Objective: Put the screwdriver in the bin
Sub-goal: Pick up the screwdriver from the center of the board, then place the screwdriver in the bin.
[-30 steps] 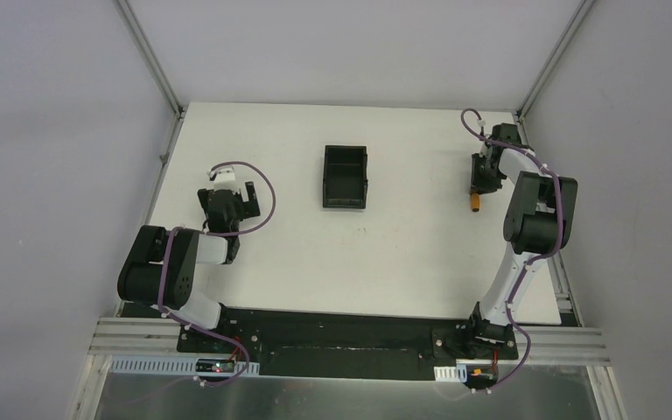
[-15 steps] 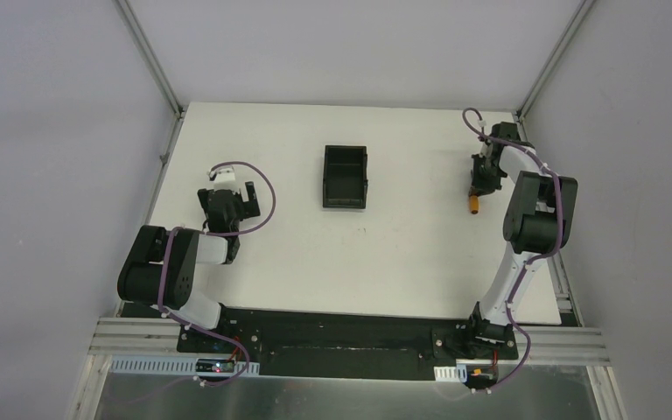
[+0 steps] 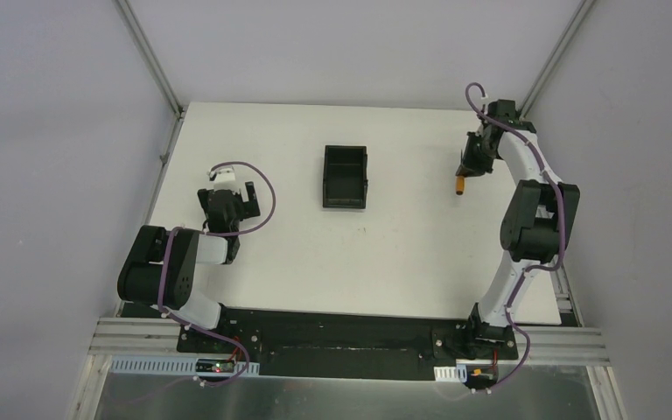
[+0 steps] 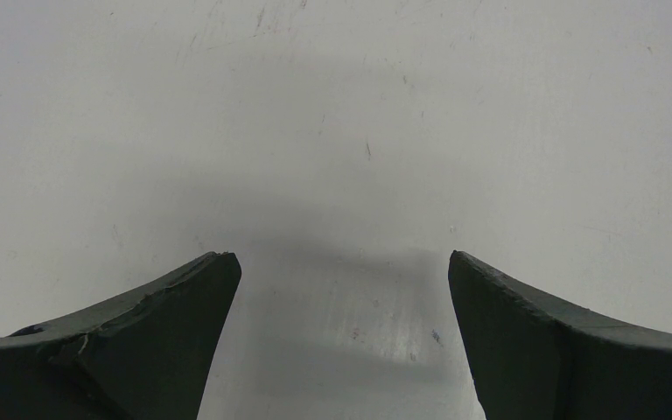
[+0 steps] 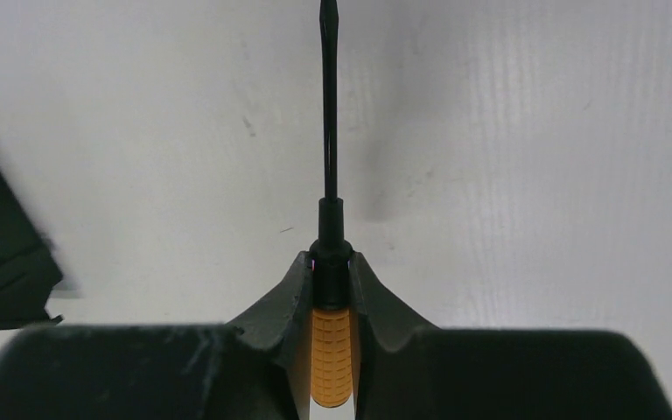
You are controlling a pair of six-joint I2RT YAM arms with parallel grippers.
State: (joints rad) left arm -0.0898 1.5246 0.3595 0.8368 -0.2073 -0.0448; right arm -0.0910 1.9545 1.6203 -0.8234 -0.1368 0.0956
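My right gripper [image 3: 471, 166] is shut on the screwdriver [image 3: 461, 184] at the far right of the table and holds it above the surface. In the right wrist view the jaws clamp the orange handle [image 5: 332, 354], and the thin dark shaft points away from the gripper [image 5: 330, 255]. The black bin [image 3: 345, 176] with its inner divider stands at the table's middle, to the left of the right gripper; a dark corner of it shows in the right wrist view [image 5: 0, 262]. My left gripper [image 3: 227, 194] is open and empty over bare table on the left [image 4: 341, 262].
The white table [image 3: 402, 254] is walled by grey panels with metal corner posts [image 3: 149, 52]. The table's right edge lies close beside the right arm [image 3: 534, 210].
My right gripper has lifted the screwdriver off the table and moved it up and a little left, toward the far side. The left arm has not moved.
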